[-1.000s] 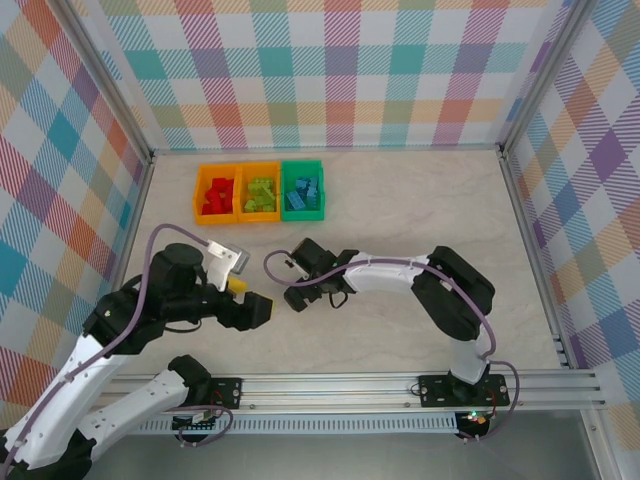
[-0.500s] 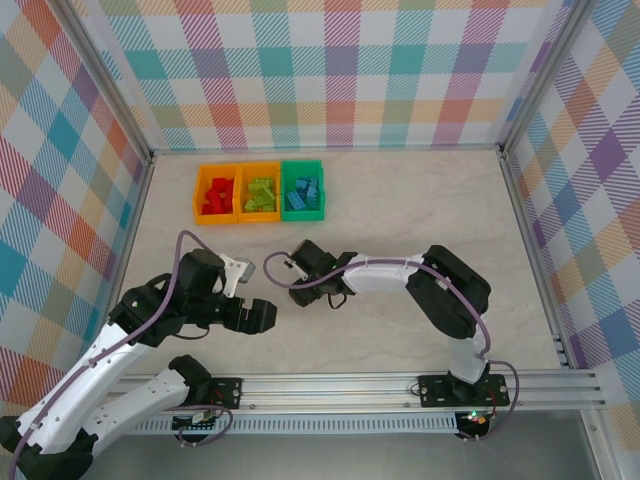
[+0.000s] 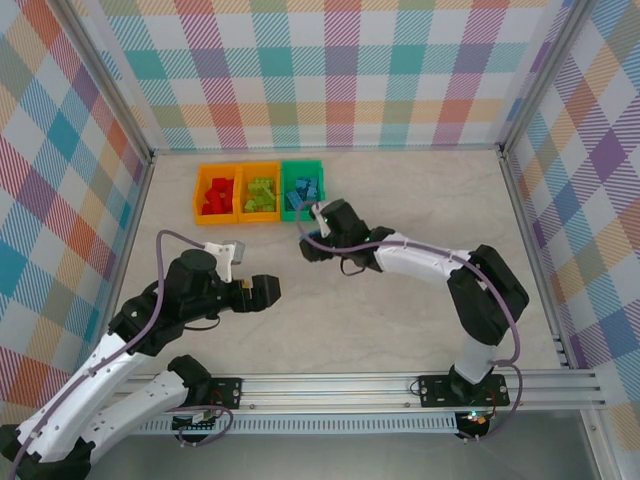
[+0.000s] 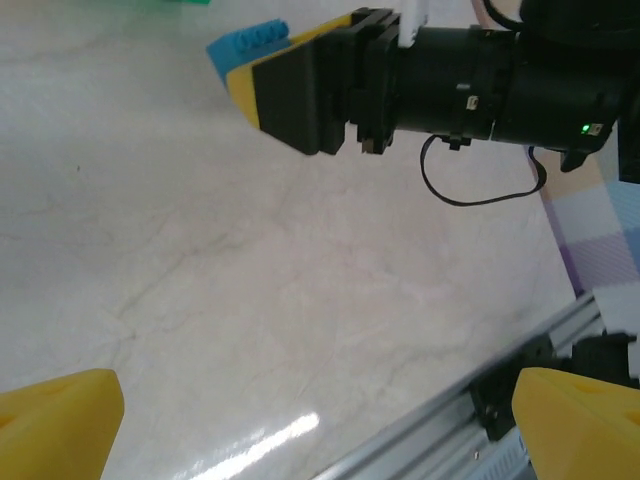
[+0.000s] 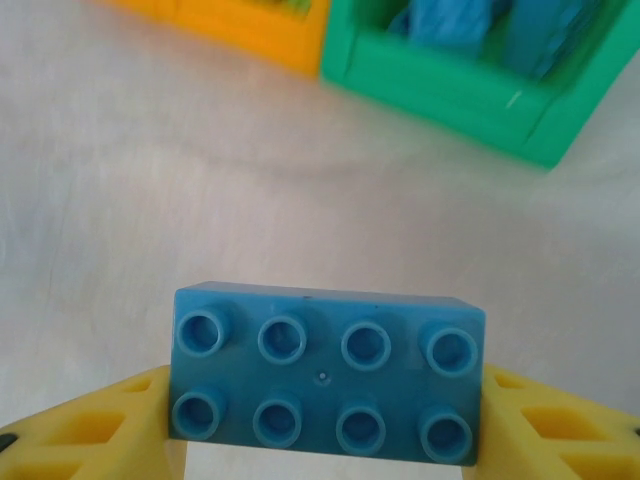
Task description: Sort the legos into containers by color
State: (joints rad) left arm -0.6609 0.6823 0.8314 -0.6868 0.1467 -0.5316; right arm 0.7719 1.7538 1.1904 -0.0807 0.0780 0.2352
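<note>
Clearance over the rim matters most: the right gripper (image 5: pixel 325 432) pinches a light blue brick (image 5: pixel 325 372) by its two ends, just short of the green bin (image 5: pixel 450 95) where other blue bricks (image 5: pixel 445 20) lie. Best to carry it fully above the bin before letting go. The left gripper (image 4: pixel 320 430) hangs wide open, empty.

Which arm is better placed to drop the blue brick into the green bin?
Right: the right gripper holds the blue brick near the green bin; the left gripper is open, empty and farther away.
</note>
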